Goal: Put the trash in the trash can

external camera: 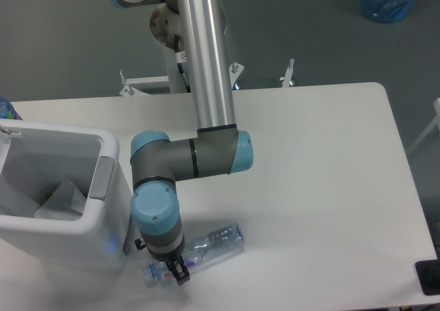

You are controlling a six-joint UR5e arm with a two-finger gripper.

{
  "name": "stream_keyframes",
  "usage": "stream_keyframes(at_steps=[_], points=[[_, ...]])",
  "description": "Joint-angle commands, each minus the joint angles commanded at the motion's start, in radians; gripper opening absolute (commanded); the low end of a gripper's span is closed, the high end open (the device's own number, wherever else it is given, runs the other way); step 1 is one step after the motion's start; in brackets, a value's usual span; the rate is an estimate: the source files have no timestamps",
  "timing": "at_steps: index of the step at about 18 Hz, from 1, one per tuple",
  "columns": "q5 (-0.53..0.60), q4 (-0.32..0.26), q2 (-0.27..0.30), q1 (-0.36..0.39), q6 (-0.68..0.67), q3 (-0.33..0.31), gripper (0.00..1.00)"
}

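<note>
Gripper [175, 273] down on the crushed bottle [206, 245] near the counter's [323, 166] front edge, bin at nine o'clock.

The bottle lies on its side at about six o'clock on the counter, close to the near edge, its blue cap end toward the trash can [62, 194] and its clear body angled up toward two o'clock. The jaws straddle the cap end with the purple-blue label, touching it, but I cannot tell whether they are clamped tight or merely around it. The white bin stands just beside the wrist at nine o'clock, grey panel [103, 177] on its near rim, with something crumpled, white [65, 201], inside. From three o'clock round to twelve the counter surface is bare white out to its rounded corner.
</note>
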Motion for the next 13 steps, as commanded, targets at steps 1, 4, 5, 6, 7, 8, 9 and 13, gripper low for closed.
stream_keyframes(at_steps=[1, 4, 5, 6, 7, 8, 9, 13], points=[[0.0, 0.0, 0.0, 0.0, 0.0, 0.0, 0.71], [0.0, 0.0, 0.0, 0.0, -0.002, 0.0, 0.71], [0.0, 0.0, 0.0, 0.0, 0.0, 0.0, 0.7], [0.002, 0.0, 0.0, 0.0, -0.002, 0.0, 0.7], [0.002, 0.0, 0.0, 0.0, -0.003, -0.002, 0.67], [0.002, 0.0, 0.0, 0.0, -0.003, 0.0, 0.67], [0.002, -0.002, 0.0, 0.0, -0.003, 0.0, 0.66], [0.023, -0.002, 0.0, 0.0, -0.002, 0.0, 0.62]])
